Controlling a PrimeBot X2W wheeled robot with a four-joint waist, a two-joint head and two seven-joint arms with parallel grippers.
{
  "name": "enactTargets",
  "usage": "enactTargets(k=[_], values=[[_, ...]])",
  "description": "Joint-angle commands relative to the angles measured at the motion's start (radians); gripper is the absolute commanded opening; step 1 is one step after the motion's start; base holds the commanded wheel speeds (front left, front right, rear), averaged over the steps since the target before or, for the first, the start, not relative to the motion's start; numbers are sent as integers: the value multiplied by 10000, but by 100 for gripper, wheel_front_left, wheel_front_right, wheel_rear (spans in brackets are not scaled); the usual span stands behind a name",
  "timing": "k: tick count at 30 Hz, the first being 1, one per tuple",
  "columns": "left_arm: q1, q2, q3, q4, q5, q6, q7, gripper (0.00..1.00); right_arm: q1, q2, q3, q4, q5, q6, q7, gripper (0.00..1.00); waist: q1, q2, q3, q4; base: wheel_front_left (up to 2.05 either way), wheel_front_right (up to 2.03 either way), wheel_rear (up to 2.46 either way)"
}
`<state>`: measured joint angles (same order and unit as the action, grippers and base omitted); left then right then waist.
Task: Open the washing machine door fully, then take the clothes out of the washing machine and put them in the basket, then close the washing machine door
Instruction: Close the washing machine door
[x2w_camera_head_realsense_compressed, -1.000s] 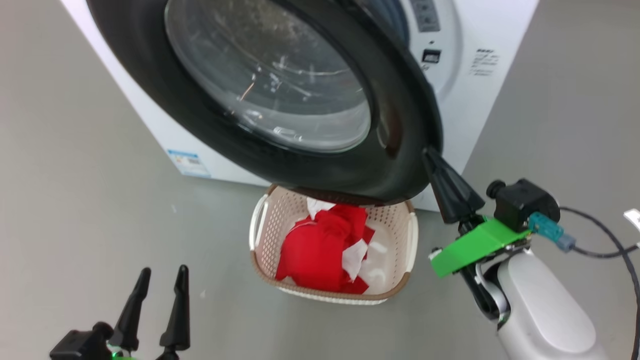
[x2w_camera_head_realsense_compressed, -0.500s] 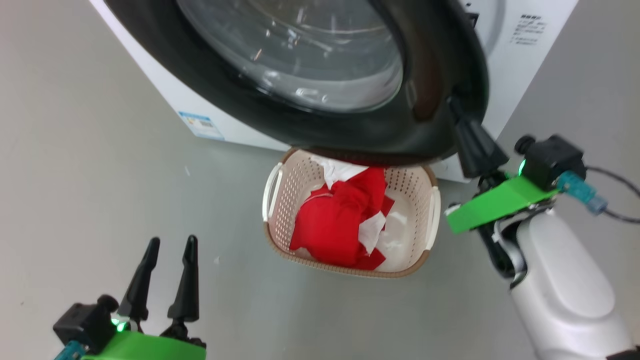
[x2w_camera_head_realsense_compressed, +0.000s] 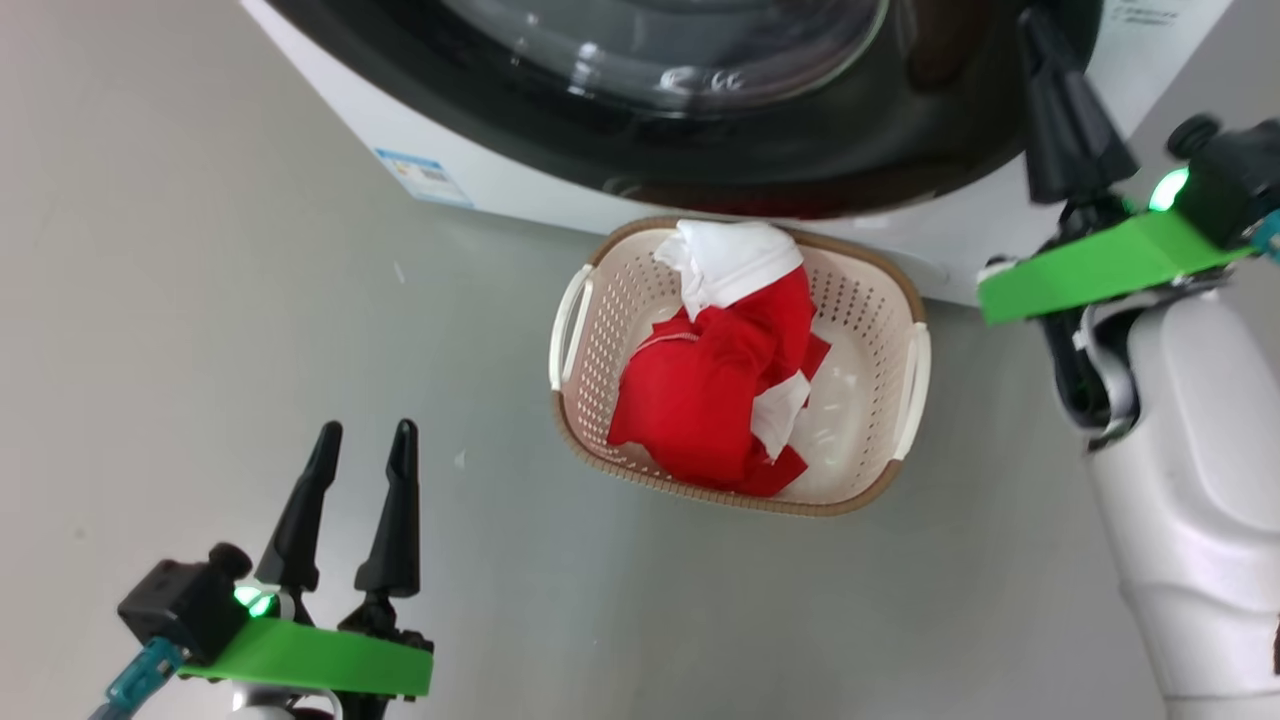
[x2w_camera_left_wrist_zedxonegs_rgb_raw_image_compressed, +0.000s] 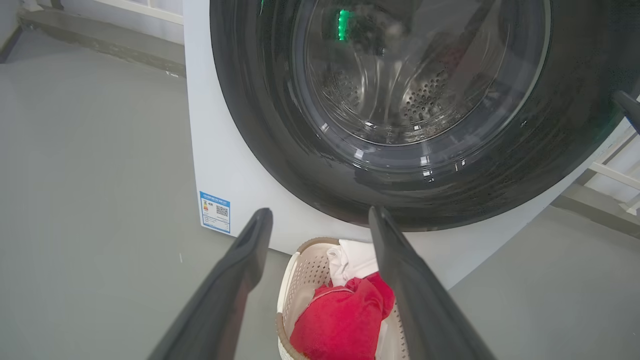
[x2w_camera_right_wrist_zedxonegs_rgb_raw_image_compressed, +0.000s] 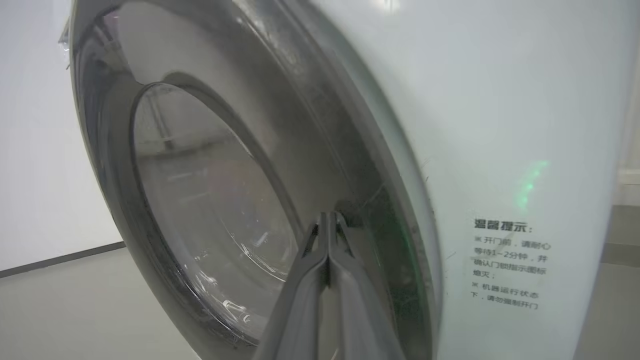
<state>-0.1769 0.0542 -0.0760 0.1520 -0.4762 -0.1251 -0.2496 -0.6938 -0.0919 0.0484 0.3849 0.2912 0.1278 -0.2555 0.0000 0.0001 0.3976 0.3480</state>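
The washing machine door (x2w_camera_head_realsense_compressed: 760, 170), with its black rim and glass bowl, lies close against the front of the white washing machine (x2w_camera_head_realsense_compressed: 520, 195); I cannot tell whether it is latched. My right gripper (x2w_camera_head_realsense_compressed: 1035, 25) is shut and holds nothing. Its tips (x2w_camera_right_wrist_zedxonegs_rgb_raw_image_compressed: 330, 216) press on the door's (x2w_camera_right_wrist_zedxonegs_rgb_raw_image_compressed: 200, 200) rim near the right edge. On the floor below the door stands the cream basket (x2w_camera_head_realsense_compressed: 570, 440), holding the red and white clothes (x2w_camera_head_realsense_compressed: 710, 390). At the lower left my left gripper (x2w_camera_head_realsense_compressed: 365, 430) hangs open and holds nothing, a little left of the basket (x2w_camera_left_wrist_zedxonegs_rgb_raw_image_compressed: 300, 280).
Grey floor spreads around the washer and basket. A blue label (x2w_camera_left_wrist_zedxonegs_rgb_raw_image_compressed: 215, 211) sits low on the washer's front left. The washer's right side carries a printed notice (x2w_camera_right_wrist_zedxonegs_rgb_raw_image_compressed: 505, 265). My pale right forearm (x2w_camera_head_realsense_compressed: 1190, 480) stands right of the basket.
The door has swung in toward the washer with my shut right gripper on its rim. The head camera has shifted, so the basket sits higher in view. My left gripper stays open.
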Motion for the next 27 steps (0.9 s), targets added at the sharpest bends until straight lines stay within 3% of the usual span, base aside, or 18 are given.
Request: enactTargets(k=[1, 9, 16, 17, 18, 19, 20, 21, 27], values=[[-245, 171, 292, -235, -137, -56, -122, 100, -378, 110, -3, -312, -120, 29, -63, 0, 0, -1, 234, 139, 0, 0, 0], [-448, 215, 268, -202, -193, -56, -122, 100, -838, 87, -215, -319, -237, 29, -63, 0, 0, -1, 430, 137, 0, 0, 0], [-402, 356, 237, -55, -137, -56, -122, 100, -389, 139, 177, -171, -215, 29, -63, 0, 0, -1, 148, -66, 0, 0, 0], [-386, 389, 245, -14, -123, -56, -122, 100, -268, 147, 272, -133, -202, 29, -63, 5, 0, -1, 83, -112, 0, 0, 0], [-366, 423, 260, 25, -108, -56, -122, 100, -135, 156, 369, -101, -192, 29, -63, 18, 0, -1, 17, -162, 0, 0, 0], [-340, 461, 276, 57, -90, -56, -122, 100, 10, 169, 448, -86, -176, 29, -63, 36, 0, -1, -57, -216, 0, 0, 0], [-309, 508, 283, 83, -69, -56, -122, 100, 166, 183, 530, -74, -163, 29, -63, 63, 0, -1, -132, -278, 0, 0, 0], [-278, 554, 285, 103, -46, -56, -122, 100, 332, 197, 615, -70, -139, 29, -63, 98, 0, -1, -211, -336, 0, 0, 0], [-78, 856, 238, 239, 59, -56, -122, 100, 1526, 285, 732, -217, 47, 29, -63, 100, 0, -1, -701, -710, 0, 0, 0]])
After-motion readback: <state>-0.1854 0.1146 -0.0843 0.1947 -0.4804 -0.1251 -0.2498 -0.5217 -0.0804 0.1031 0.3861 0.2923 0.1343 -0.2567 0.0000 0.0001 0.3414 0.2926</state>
